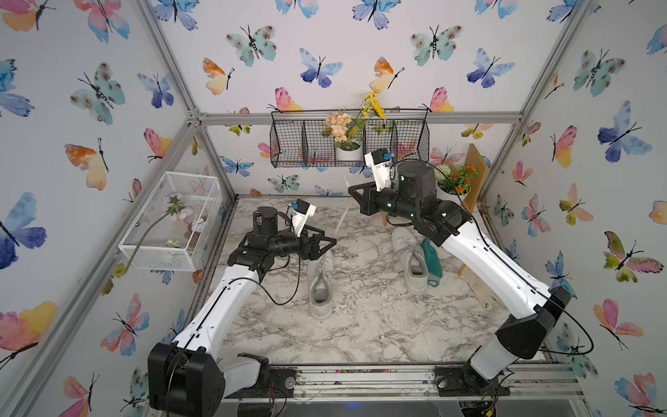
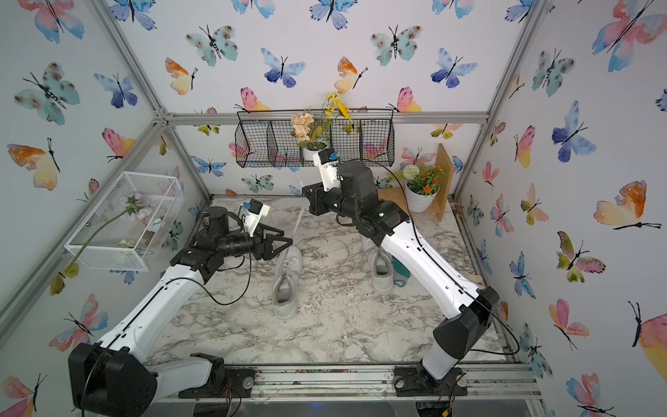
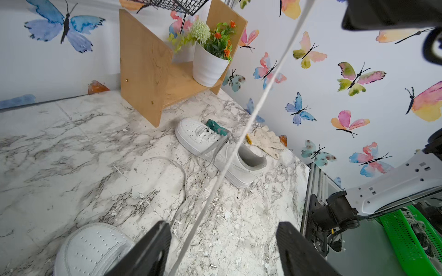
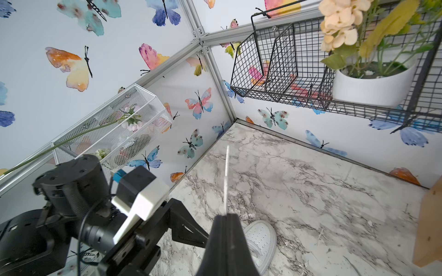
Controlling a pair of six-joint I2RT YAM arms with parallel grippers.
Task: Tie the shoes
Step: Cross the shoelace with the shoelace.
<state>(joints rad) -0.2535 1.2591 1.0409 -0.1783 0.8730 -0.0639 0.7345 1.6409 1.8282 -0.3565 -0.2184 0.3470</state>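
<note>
Two white shoes lie on the marble table: the left shoe [image 1: 320, 285] [image 2: 287, 285] and the right shoe [image 1: 411, 263] [image 2: 379, 270] [image 3: 215, 148]. My left gripper [image 1: 330, 243] [image 2: 287, 245] [image 3: 224, 231] hovers open above the left shoe's toe [image 3: 91, 248]. A taut white lace [image 3: 270, 83] rises from that shoe, passing between the left gripper's spread fingers [image 3: 155, 246] without touching them. Higher up, toward the back, my right gripper [image 1: 352, 191] [image 2: 305, 189] [image 4: 227, 216] is shut on this lace, whose end [image 4: 227, 176] sticks out past the tips.
A teal glove [image 1: 431, 260] [image 3: 216, 126] lies against the right shoe, a cream glove [image 3: 267, 141] beyond it. A wooden shelf [image 1: 474, 169] [image 3: 143, 71] with a potted plant stands back right. A black wire basket [image 1: 288, 144] hangs on the back wall, a white mesh basket [image 1: 173, 220] on the left.
</note>
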